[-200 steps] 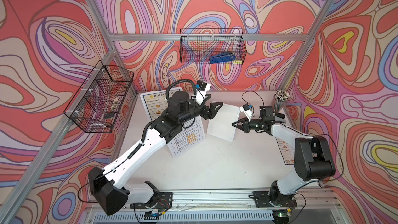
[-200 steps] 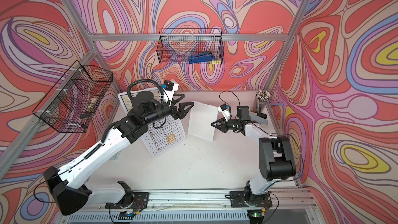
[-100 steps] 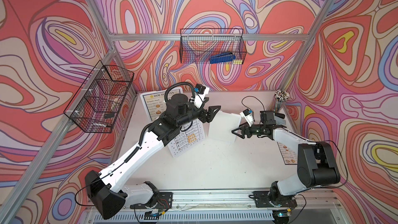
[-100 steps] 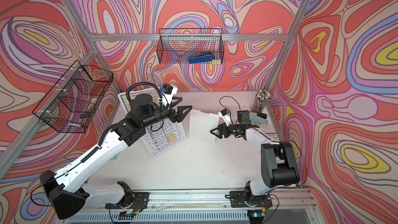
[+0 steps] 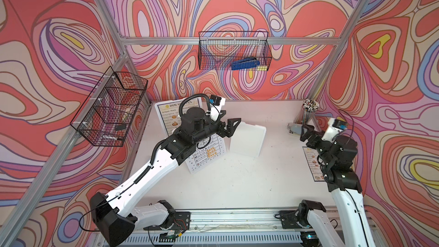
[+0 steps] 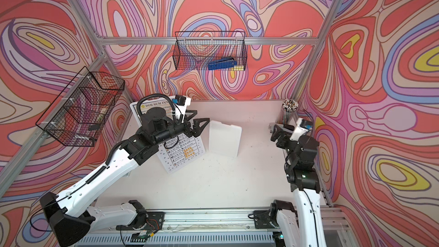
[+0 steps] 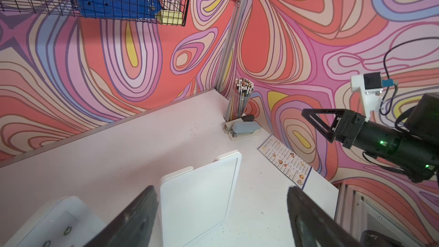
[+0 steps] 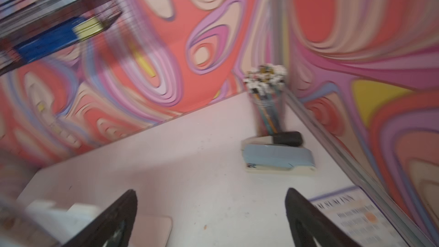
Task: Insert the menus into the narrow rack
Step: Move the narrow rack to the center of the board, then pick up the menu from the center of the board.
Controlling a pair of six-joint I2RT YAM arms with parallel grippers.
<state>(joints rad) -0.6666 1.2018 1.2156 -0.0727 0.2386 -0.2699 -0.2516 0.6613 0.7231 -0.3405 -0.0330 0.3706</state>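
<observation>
A cup of pencils stands in the far right corner of the tabletop, with a grey stapler just beside it. One wire basket hangs on the back wall and holds a blue tool. Another, a divided wire basket, hangs on the left wall.

The left arm stretches over two of the sheets and hides part of each. The right arm covers part of the third in both top views.

There are three menus, all on the tabletop and none of them in the rack. The large blue-bordered menu is propped up at the back left. The white table menu overlaps its near edge. The small blue-bordered menu lies along the right edge. One white narrow rack lies mid-table, apart from all three.

The left gripper hangs just beside the rack's left edge with its jaws spread wide, holding nothing. It does not touch the rack. The right gripper is also spread wide and empty, raised near the stapler and well apart from the rack.
</observation>
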